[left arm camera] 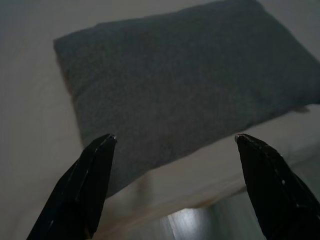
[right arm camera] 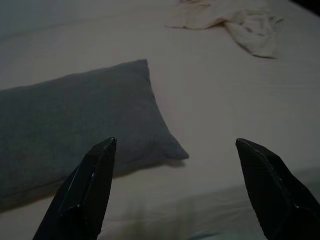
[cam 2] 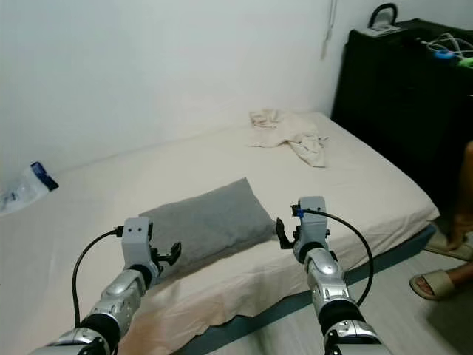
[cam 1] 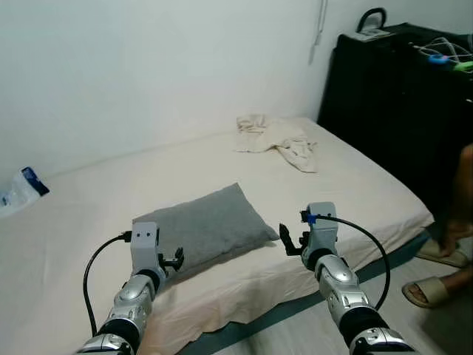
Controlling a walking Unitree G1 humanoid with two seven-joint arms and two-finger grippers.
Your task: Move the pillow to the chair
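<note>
Reaching forward over the near edge of a big bed with a cream sheet (cam 1: 148, 185), both silver arms are held out low, side by side. A plain white wall (cam 1: 148, 66) stands behind the bed, and a tall black cabinet (cam 1: 399, 96) stands at its right end with a few small things on top. Near that far right corner of the bed lies a crumpled cream cloth (cam 1: 277, 142). The soft grey cloth pillow (cam 1: 203, 222) lies flat on the sheet close to the near edge, between the two arms. The left gripper (cam 1: 174, 260) hangs just beside the pillow's near left corner, and in the left wrist view its two black fingers (left arm camera: 82, 192) are spread wide apart with nothing between them. The right gripper (cam 1: 290, 242) is just beside the pillow's right corner, and its fingers (right arm camera: 87, 192) are also wide apart and hold nothing. On the grey floor at the right, a person's foot in a tan slipper (cam 1: 432, 290) stands near the bed's corner. A small clear bag with a blue end (cam 1: 21, 188) lies far off on the left of the bed.
</note>
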